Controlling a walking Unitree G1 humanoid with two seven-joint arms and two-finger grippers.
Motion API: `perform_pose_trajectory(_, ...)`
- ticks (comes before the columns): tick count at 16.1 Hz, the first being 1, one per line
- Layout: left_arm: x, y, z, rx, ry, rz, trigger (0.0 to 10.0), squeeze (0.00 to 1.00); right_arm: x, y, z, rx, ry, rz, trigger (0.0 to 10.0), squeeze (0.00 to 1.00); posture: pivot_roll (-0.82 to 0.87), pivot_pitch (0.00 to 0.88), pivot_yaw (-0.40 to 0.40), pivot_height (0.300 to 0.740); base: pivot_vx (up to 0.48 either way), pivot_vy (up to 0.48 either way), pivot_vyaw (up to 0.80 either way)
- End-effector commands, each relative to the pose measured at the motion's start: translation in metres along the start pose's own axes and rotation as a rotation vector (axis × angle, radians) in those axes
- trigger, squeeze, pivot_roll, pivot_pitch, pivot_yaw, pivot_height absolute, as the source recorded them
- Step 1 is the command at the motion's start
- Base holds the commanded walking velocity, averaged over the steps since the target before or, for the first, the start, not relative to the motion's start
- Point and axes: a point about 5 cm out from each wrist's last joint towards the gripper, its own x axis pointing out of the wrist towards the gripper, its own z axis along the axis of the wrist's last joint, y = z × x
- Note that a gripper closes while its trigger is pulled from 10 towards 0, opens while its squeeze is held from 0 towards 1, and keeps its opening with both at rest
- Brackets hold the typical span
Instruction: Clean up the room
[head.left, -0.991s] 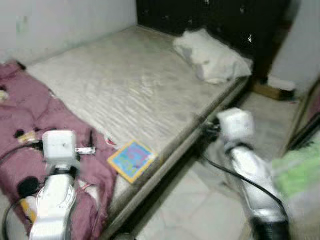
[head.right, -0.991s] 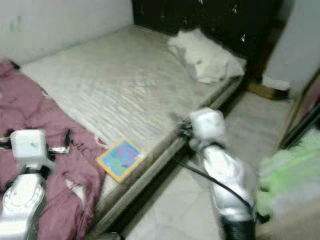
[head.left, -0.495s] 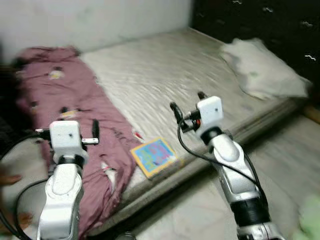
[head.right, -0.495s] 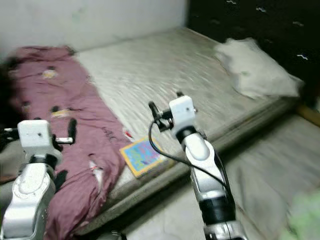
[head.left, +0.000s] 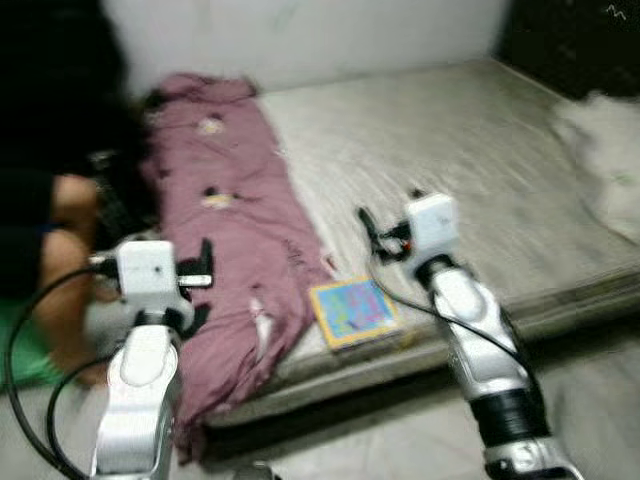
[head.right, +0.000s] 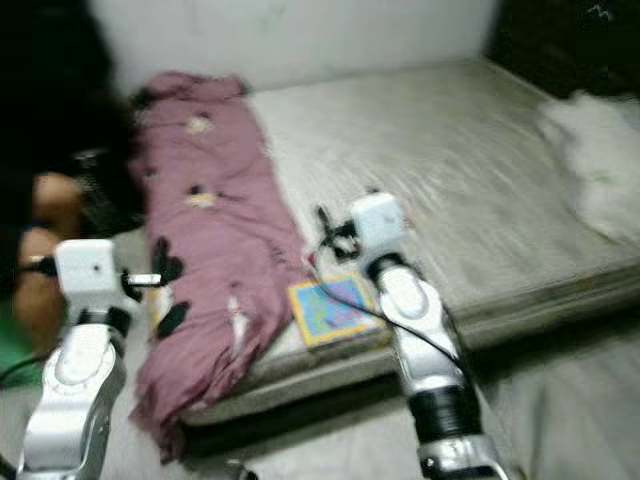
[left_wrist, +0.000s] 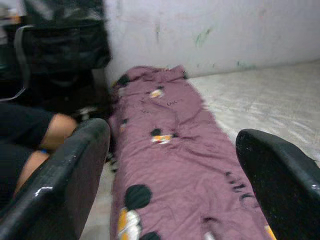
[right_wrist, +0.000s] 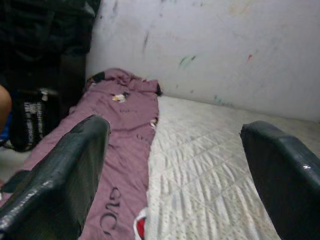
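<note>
On the bare quilted mattress (head.left: 470, 160), a mauve cartoon-print blanket (head.left: 235, 240) lies bunched along the robot's left side and spills over the near edge, with a colourful book (head.left: 353, 312) just beside it at that edge. The left tool (left_wrist: 170, 195) hovers over the blanket, fingers spread and holding nothing. The right tool (right_wrist: 175, 180) hangs above the mattress, likewise spread and empty. A person's bare leg (head.left: 62, 270) shows at far left.
</note>
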Motion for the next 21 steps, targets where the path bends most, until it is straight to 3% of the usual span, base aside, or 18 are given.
perform_pose_trajectory(1, 0.0016, 0.0069, -0.0008, 0.016, 0.005, 0.023, 10.0, 0.0, 0.0054, 0.0096, 0.0055, 0.015, -0.026, 0.026, 10.0, 0.0, 0.01, 0.0, -0.012, 0.74, 0.0, 0.0, 0.8)
perform_pose_trajectory(9, 0.0019, 0.0046, 0.0004, 0.018, -0.01, -0.001, 10.0, 0.0, 0.0053, 0.0077, 0.0037, 0.011, -0.031, 0.023, 10.0, 0.0, 0.02, 0.0, -0.016, 0.74, 0.0, 0.0, 0.8)
perform_pose_trajectory(13, 0.0002, 0.0026, 0.0021, 0.017, -0.029, -0.033, 10.0, 0.0, 0.005, 0.0067, 0.0033, 0.018, -0.036, 0.019, 10.0, 0.0, 0.02, 0.0, -0.015, 0.74, 0.0, 0.0, 0.0)
perform_pose_trajectory(21, -0.0007, 0.0011, 0.0032, 0.014, -0.042, -0.058, 10.0, 0.0, 0.0055, 0.0064, 0.0023, 0.022, -0.036, 0.009, 10.0, 0.0, 0.02, 0.0, -0.016, 0.74, 0.308, 0.0, 0.0)
